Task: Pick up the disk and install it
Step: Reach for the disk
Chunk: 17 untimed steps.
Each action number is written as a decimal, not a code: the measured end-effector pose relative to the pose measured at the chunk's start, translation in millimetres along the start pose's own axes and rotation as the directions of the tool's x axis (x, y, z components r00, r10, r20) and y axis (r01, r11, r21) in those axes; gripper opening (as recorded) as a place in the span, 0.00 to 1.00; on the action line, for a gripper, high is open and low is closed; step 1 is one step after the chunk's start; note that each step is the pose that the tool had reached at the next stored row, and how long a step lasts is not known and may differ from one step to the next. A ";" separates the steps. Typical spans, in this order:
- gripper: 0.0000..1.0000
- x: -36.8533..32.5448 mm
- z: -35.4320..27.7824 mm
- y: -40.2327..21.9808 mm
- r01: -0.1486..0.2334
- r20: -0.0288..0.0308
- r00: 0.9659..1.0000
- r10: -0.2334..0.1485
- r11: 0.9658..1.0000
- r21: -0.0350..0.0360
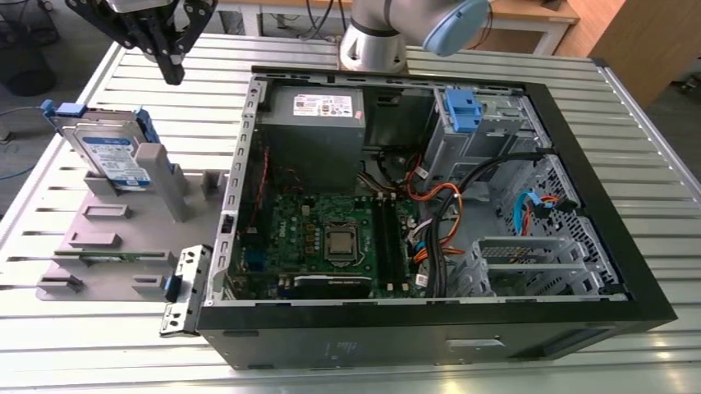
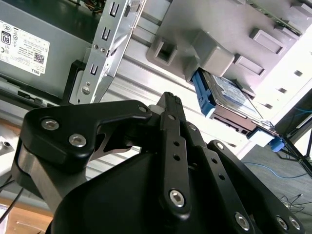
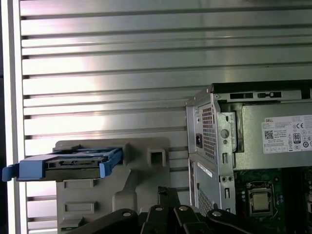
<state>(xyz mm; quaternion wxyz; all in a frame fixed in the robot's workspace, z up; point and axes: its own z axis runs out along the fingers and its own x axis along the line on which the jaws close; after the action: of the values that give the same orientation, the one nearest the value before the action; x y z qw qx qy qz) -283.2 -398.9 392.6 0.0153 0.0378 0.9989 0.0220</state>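
The disk (image 1: 110, 154), a silver drive with a white-and-blue label and blue rails, stands on edge in a grey holder (image 1: 115, 238) at the exterior view's left, beside the open computer case (image 1: 438, 213). My gripper (image 1: 172, 72) hangs above the table behind the disk, apart from it, with its black fingers closed together and nothing between them. In the second wrist view the fingertips (image 2: 168, 100) meet, and the disk (image 2: 233, 99) lies beyond them. The first wrist view has the disk (image 3: 73, 164) edge-on in the holder, off to one side of my gripper (image 3: 165, 192).
A slatted metal table (image 1: 143, 74) carries everything. Inside the case are the power supply (image 1: 318, 111), the motherboard (image 1: 328, 238), cables, and a tall grey drive cage with a blue-tabbed bracket (image 1: 461, 111). A loose metal bracket (image 1: 183, 289) lies by the case's front corner. The arm's base (image 1: 378, 41) stands behind the case.
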 end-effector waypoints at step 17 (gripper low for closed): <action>0.11 9.0 -0.3 -0.7 0.000 0.000 1.000 0.000 1.000 0.000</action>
<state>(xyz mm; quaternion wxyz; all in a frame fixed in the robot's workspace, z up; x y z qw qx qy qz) -292.3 -399.0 392.6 0.0154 0.0379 0.9989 0.0220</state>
